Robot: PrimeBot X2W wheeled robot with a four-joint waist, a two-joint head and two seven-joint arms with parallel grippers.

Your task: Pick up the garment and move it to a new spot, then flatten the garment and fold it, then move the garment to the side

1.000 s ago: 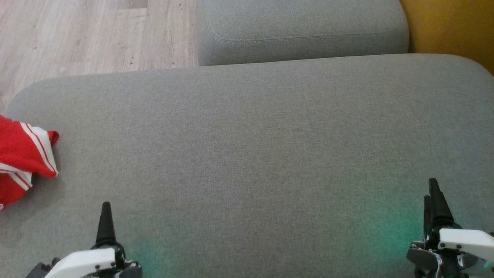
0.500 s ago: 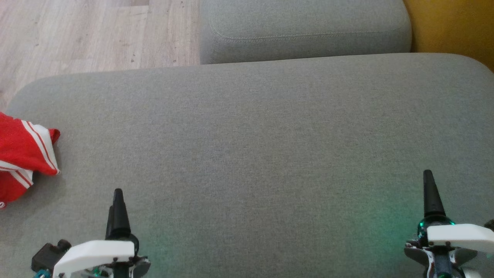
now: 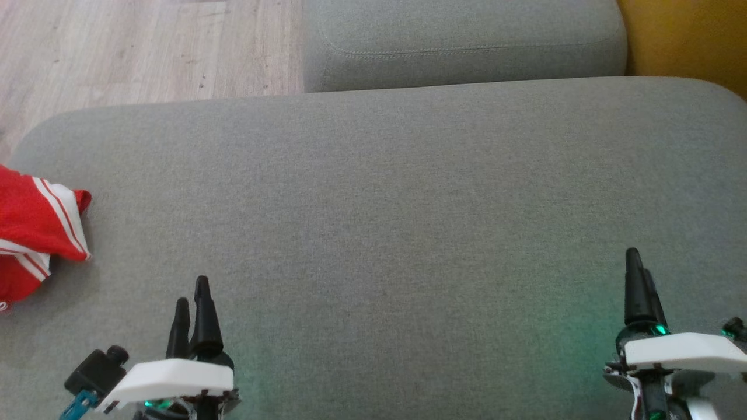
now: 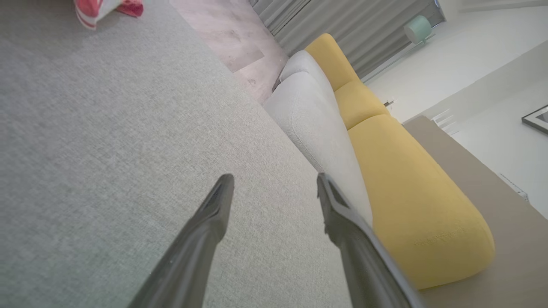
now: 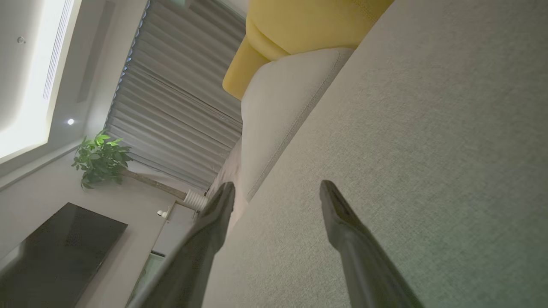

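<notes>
The garment (image 3: 35,233) is red with white stripes and lies bunched at the far left edge of the grey cushion (image 3: 379,204), partly cut off by the picture's edge. It also shows in the left wrist view as a red and white heap (image 4: 102,7) at the top left. My left gripper (image 3: 192,294) stands open at the lower left, well to the right of the garment, nothing between its fingers (image 4: 205,222). My right gripper (image 3: 639,271) stands open at the lower right over bare cushion, its fingers (image 5: 342,222) empty.
A second grey cushion (image 3: 461,44) lies beyond the main one. A yellow sofa part (image 3: 688,41) sits at the upper right, and wooden floor (image 3: 134,52) shows at the upper left. Curtains (image 5: 180,111), a plant (image 5: 100,158) and a dark screen (image 5: 55,252) stand further off.
Both grippers have risen further into the head view, the left one also shifting right and turning so both its fingers show. The garment has stayed put.
</notes>
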